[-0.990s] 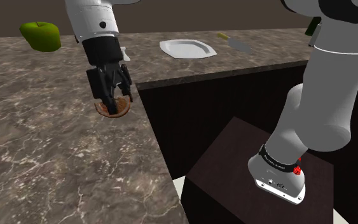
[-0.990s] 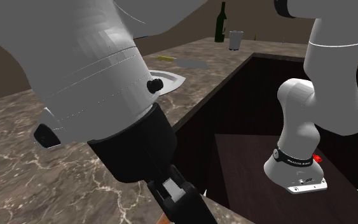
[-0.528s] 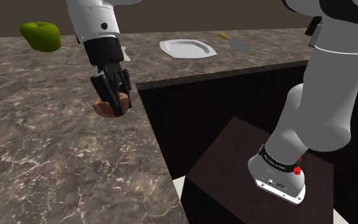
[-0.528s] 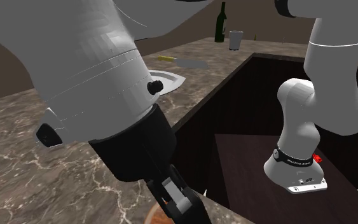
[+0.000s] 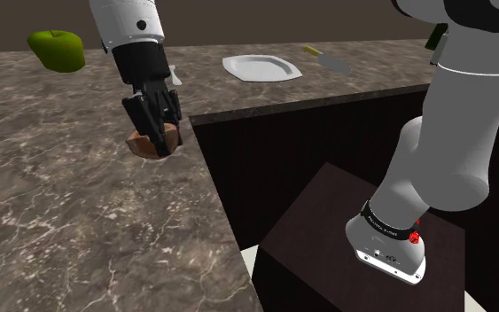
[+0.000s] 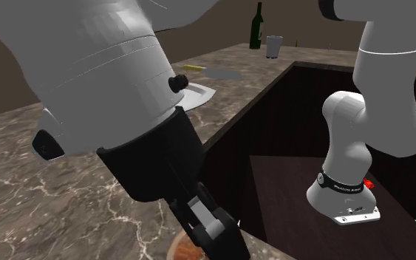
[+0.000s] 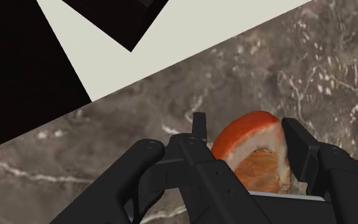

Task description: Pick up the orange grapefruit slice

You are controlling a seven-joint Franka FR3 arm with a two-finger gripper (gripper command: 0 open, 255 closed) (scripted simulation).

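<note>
The orange grapefruit slice (image 5: 141, 143) has a reddish rind and pale flesh, and it hangs tilted just above the brown marble counter (image 5: 70, 222). My black gripper (image 5: 160, 133) is shut on it, coming down from above. In the wrist view the slice (image 7: 255, 151) stands on edge, clasped between the two fingers (image 7: 195, 149) of the gripper (image 7: 247, 156). In the second exterior view the arm covers most of the scene, and the slice's edge (image 6: 178, 248) peeks out beside the gripper (image 6: 215, 238) at the bottom.
A green apple (image 5: 58, 50) sits at the counter's far left. A white plate (image 5: 256, 67) and a knife (image 5: 325, 58) lie farther back, with a bottle (image 6: 257, 26) and cup (image 6: 274, 46) beyond. The counter edge drops to a dark recess holding the stand (image 5: 389, 248).
The fingers closed on the slice, which lay flat on the counter a second ago. It now sits tilted in the grip, raised slightly with the hand.
</note>
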